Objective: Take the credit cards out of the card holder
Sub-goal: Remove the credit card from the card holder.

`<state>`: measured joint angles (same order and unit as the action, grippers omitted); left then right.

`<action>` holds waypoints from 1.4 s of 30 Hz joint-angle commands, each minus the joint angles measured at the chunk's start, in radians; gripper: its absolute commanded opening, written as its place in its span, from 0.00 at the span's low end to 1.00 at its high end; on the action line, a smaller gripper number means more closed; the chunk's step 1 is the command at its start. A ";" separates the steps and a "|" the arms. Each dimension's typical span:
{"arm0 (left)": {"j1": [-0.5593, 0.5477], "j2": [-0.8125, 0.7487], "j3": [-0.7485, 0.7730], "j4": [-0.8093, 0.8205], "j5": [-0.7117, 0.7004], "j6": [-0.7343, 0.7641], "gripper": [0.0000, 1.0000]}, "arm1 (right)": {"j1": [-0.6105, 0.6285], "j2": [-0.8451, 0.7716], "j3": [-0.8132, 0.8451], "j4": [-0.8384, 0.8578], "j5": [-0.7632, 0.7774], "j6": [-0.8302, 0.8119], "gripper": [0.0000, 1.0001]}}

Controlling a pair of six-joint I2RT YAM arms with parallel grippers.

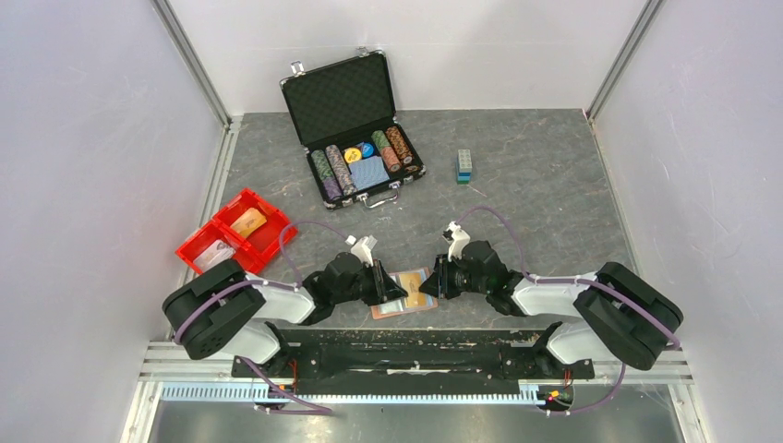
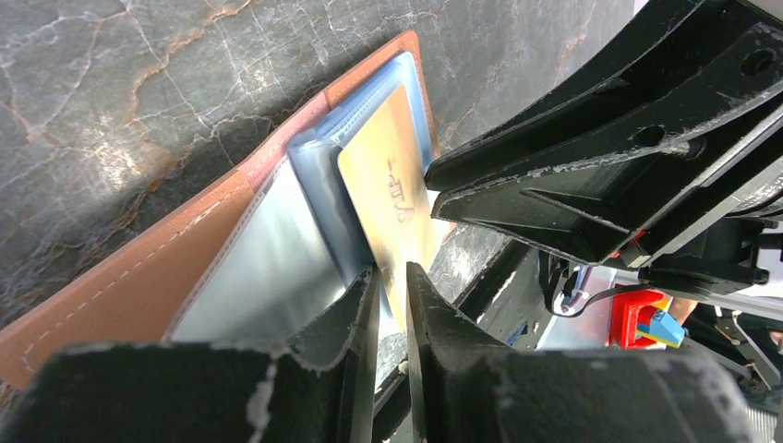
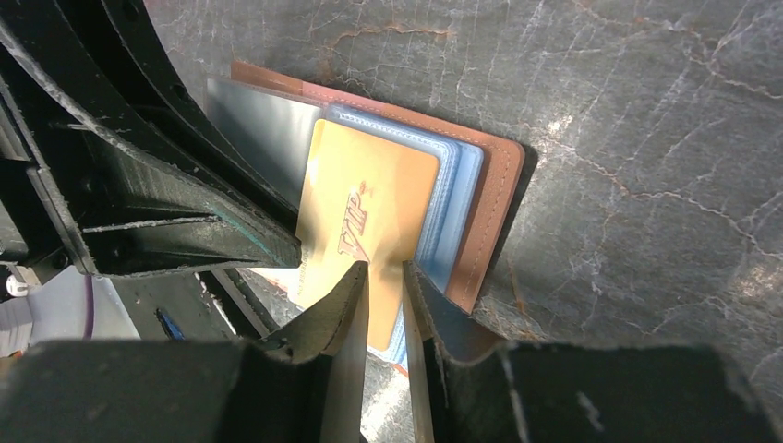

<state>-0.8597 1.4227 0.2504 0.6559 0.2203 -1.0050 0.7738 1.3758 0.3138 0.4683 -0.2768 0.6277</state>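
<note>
Top view: far centre, open black case (image 1: 340, 97) holding rows of chips (image 1: 334, 173) and a blue deck (image 1: 367, 173). Left, red bin (image 1: 189, 251), two compartments: tan item (image 1: 249, 221) in the far one, whitish item (image 1: 219, 251) in the near one. Near centre, holder (image 1: 386, 312) open on the table (image 1: 554, 212), gold card (image 1: 420, 297) in it, between left gripper (image 1: 395, 291) and right gripper (image 1: 434, 280), tips almost meeting.

Left wrist: holder (image 2: 138, 286) spread open, gold card (image 2: 388, 185) beside clear sleeves (image 2: 268, 268), its edge in the slim gap of left gripper (image 2: 391, 277). Pinched or loose, cannot tell.

Right wrist: gold card (image 3: 369, 203) atop blue sleeves (image 3: 457, 185), near edge in the narrow gap of right gripper (image 3: 385, 272). Clamped or not, cannot tell. Left gripper's finger (image 3: 166, 185) at the card's left side.
</note>
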 commanded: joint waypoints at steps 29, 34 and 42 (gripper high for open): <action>0.073 -0.034 -0.040 0.094 0.130 -0.118 0.06 | -0.057 0.064 -0.122 0.069 -0.041 0.100 0.19; 0.073 -0.082 -0.034 0.007 0.121 -0.079 0.06 | -0.062 0.065 -0.120 0.069 -0.045 0.099 0.19; 0.073 -0.220 0.035 -0.345 0.023 0.012 0.08 | -0.063 0.065 -0.117 0.069 -0.052 0.096 0.19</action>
<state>-0.7914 1.2732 0.2279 0.4934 0.2935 -1.0683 0.7120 1.4174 0.2249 0.6315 -0.3416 0.7448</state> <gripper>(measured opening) 0.064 0.193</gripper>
